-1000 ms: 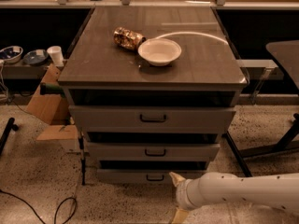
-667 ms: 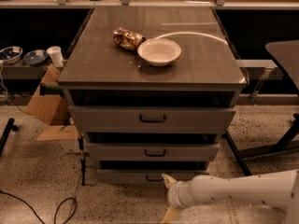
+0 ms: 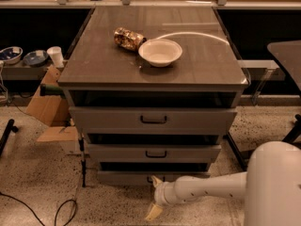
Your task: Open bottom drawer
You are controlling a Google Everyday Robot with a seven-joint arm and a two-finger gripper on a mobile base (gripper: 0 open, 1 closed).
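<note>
The bottom drawer [image 3: 122, 177] is the lowest and narrowest grey front of the cabinet, and it sits closed. Its small black handle [image 3: 149, 179] is mostly hidden behind my upper finger. My gripper [image 3: 154, 196] reaches in from the right on a white arm, right in front of the middle of the drawer. Its two cream fingers are spread apart: one fingertip [image 3: 156, 179] is up at the handle, the other [image 3: 152, 213] is low over the floor. It holds nothing.
The middle drawer [image 3: 155, 153] and top drawer [image 3: 153, 119] sit above it. A white bowl [image 3: 160, 52] and a crumpled bag [image 3: 128, 37] lie on the cabinet top. A cardboard box [image 3: 47, 108] and a cable [image 3: 61, 211] are on the floor at the left. A dark table leg [image 3: 292, 131] is at the right.
My arm has moved left and in toward the cabinet, bringing the gripper from right of the drawer's middle to its handle. The drawer has not moved.
</note>
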